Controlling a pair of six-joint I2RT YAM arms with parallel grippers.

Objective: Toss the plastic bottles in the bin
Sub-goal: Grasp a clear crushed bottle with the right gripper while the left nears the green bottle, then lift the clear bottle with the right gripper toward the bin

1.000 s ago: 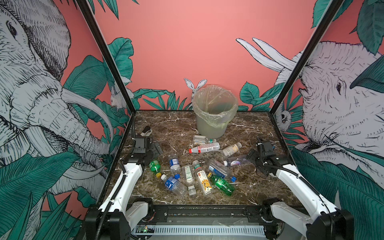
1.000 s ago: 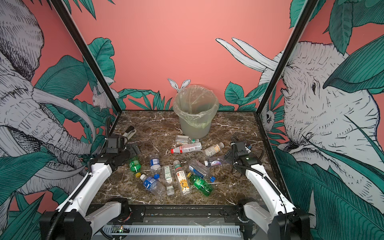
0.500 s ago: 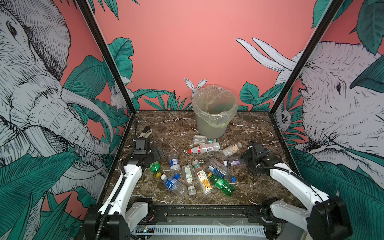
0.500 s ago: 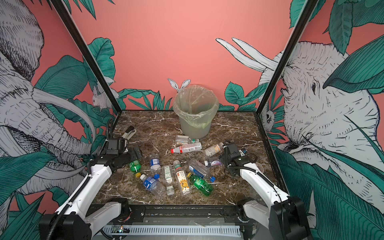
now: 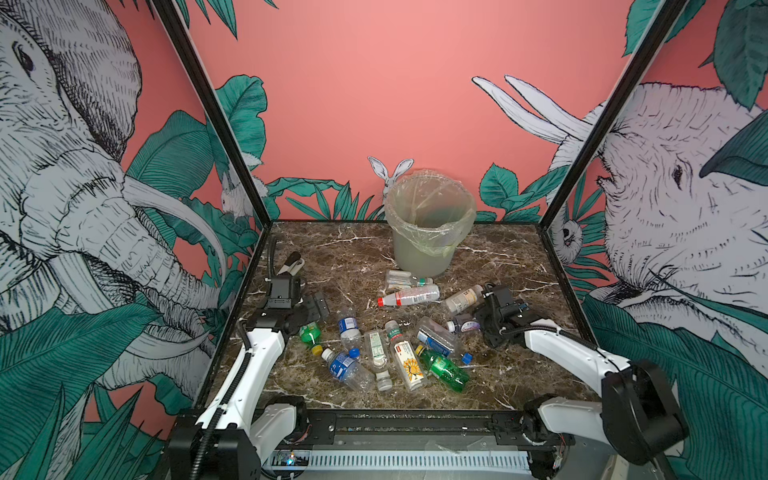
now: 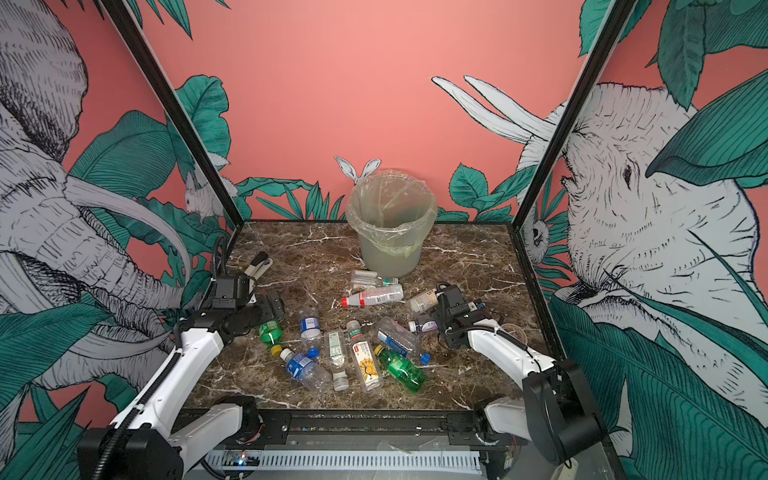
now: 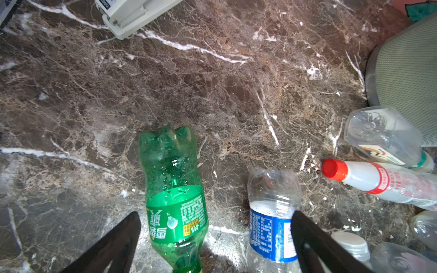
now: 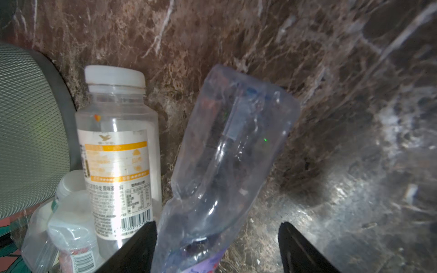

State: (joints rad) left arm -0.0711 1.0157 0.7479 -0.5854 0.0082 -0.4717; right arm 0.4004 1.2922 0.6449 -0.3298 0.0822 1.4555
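Several plastic bottles lie scattered mid-table in both top views, in front of the bin [image 5: 419, 257] [image 6: 388, 257] at the back. My left gripper [image 5: 314, 320] [image 7: 215, 214] hangs open just above a green bottle [image 5: 309, 333] [image 7: 173, 189], which lies between its fingers together with a blue-labelled bottle [image 5: 348, 326] [image 7: 272, 212]. My right gripper [image 5: 482, 320] [image 8: 216, 223] straddles a crumpled clear bottle with a purple label [image 5: 465, 324] [image 8: 231, 146]. One finger touches this bottle and the other stands apart from it. A yellow-labelled bottle [image 5: 463, 300] [image 8: 118, 151] lies beside it.
A white-and-black stapler [image 5: 291, 262] [image 7: 132, 14] lies at the back left near my left arm. A translucent tape roll [image 6: 516, 332] sits by my right arm. Black frame posts and printed walls close in the marble table [image 5: 498, 266] on three sides.
My right gripper has moved left onto the purple-labelled bottle and its jaws have narrowed around it. My left gripper and the green bottle have barely moved.
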